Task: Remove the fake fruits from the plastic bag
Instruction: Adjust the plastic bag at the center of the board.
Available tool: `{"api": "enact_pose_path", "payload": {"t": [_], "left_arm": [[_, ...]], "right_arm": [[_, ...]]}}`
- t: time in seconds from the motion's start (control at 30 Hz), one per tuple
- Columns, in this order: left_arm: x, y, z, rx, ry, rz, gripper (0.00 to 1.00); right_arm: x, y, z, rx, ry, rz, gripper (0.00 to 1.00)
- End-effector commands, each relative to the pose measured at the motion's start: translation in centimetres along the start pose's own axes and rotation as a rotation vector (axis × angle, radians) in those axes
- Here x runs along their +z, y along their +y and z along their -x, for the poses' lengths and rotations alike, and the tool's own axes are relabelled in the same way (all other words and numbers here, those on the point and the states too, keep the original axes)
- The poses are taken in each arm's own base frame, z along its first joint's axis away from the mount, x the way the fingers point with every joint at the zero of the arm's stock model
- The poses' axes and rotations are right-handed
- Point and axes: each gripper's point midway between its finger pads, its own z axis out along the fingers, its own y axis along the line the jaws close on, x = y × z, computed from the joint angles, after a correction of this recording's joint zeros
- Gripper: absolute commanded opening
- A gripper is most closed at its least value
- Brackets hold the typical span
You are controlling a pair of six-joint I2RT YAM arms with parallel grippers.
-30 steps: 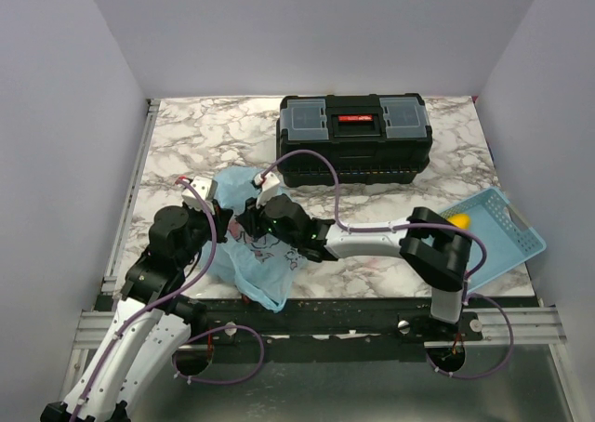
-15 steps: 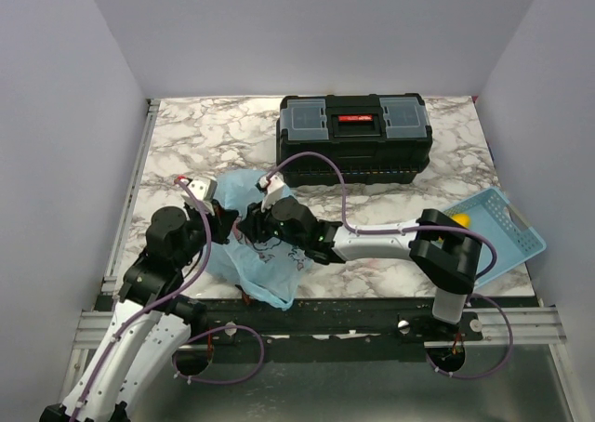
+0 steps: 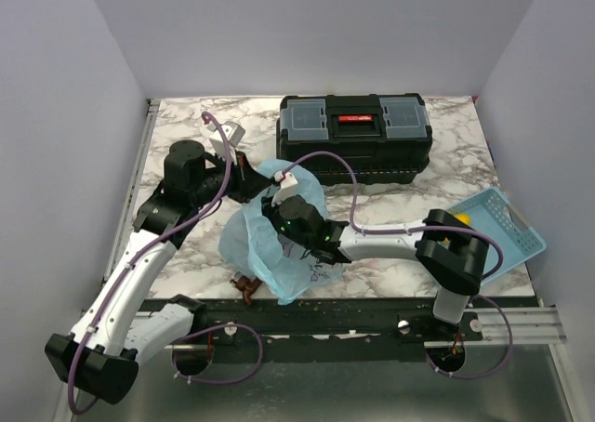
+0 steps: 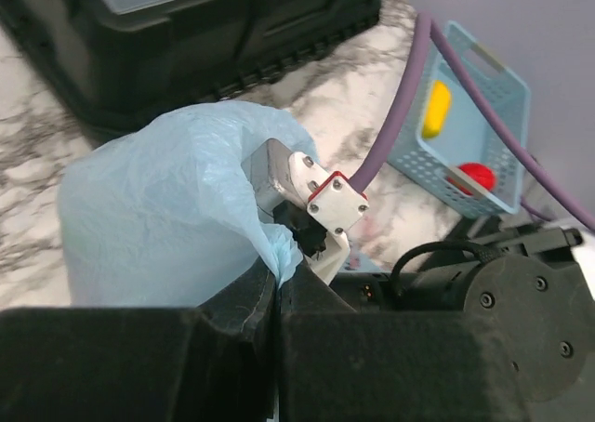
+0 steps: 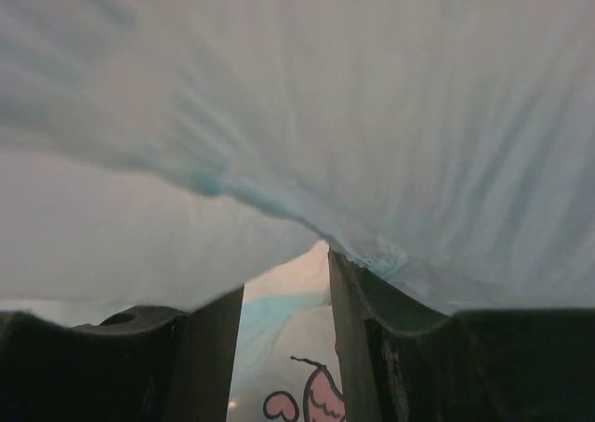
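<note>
The light-blue plastic bag [image 3: 270, 241] lies in front of the arms, its top edge pulled up. My left gripper [image 3: 249, 177] is shut on a fold of the bag's film [image 4: 279, 255] and holds it above the table. My right gripper [image 3: 290, 219] is inside the bag. Its fingers [image 5: 209, 348] stand apart with only bag film and a pink print [image 5: 311, 399] ahead. A yellow oval fruit [image 3: 457, 220] lies in the blue basket [image 3: 507, 219]; it also shows in the left wrist view [image 4: 435, 109]. A small reddish-brown piece [image 3: 244, 283] pokes out at the bag's near edge. The dark fruit is hidden.
A black toolbox [image 3: 353, 138] stands at the back, just behind the bag. The basket [image 4: 483, 87] sits at the right edge and also holds a glossy red round fruit [image 4: 475, 177]. Purple cables loop over both arms. The table's front edge is just below the bag.
My left arm has swung up and towards the back, lifting the bag's edge with it. The bag now stands taller, and my right gripper sits deeper inside it.
</note>
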Motion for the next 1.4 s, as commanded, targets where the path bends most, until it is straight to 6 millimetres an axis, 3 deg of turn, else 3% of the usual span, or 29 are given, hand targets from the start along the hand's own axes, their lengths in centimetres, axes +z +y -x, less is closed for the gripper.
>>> {"api": "enact_pose_path", "payload": {"t": [0.0, 0.23, 0.3, 0.5, 0.63, 0.73, 0.87, 0.97, 1.07, 1.17, 1.23, 1.37], "left_arm": [[-1.1, -7.9, 3.3, 0.044, -0.021, -0.368, 0.00], [-0.4, -15.1, 0.9, 0.094, 0.165, -0.650, 0.00], [-0.3, -16.6, 1.0, 0.136, 0.181, -0.676, 0.00], [0.8, -19.1, 1.8, 0.154, 0.215, -0.753, 0.00], [1.1, -20.6, 2.7, 0.124, 0.217, -0.824, 0.00], [3.0, -18.4, 1.7, 0.123, 0.222, -0.694, 0.00], [5.2, -14.2, -2.9, 0.097, 0.320, -0.530, 0.00], [5.6, -11.7, -6.2, 0.090, 0.364, -0.443, 0.00], [5.0, -10.6, -8.1, 0.079, 0.378, -0.411, 0.00], [4.0, -10.2, -9.4, 0.076, 0.382, -0.395, 0.13], [3.3, -10.1, -9.7, 0.081, 0.371, -0.379, 0.29], [1.8, -9.9, -9.4, 0.103, 0.316, -0.356, 0.53]], "right_arm": [[-2.7, -0.5, 1.3, -0.031, -0.039, -0.070, 0.45], [-7.4, -3.4, 3.5, -0.017, -0.111, -0.211, 0.45], [-8.8, -3.9, 3.8, -0.013, -0.118, -0.229, 0.45], [-13.5, -6.0, 4.6, 0.016, -0.137, -0.318, 0.45], [-15.3, -7.0, 4.3, 0.011, -0.125, -0.347, 0.47], [-15.9, -8.1, 3.3, 0.003, -0.086, -0.399, 0.50], [-17.0, -10.2, 1.1, -0.018, 0.014, -0.513, 0.57], [-18.6, -11.9, -0.4, -0.012, 0.078, -0.600, 0.62], [-20.4, -12.7, -1.4, -0.006, 0.121, -0.625, 0.72], [-22.1, -12.8, -1.7, 0.020, 0.152, -0.619, 0.80], [-23.1, -12.8, -1.5, 0.033, 0.156, -0.617, 0.84], [-24.5, -12.8, -0.6, 0.040, 0.140, -0.623, 0.90]]}}
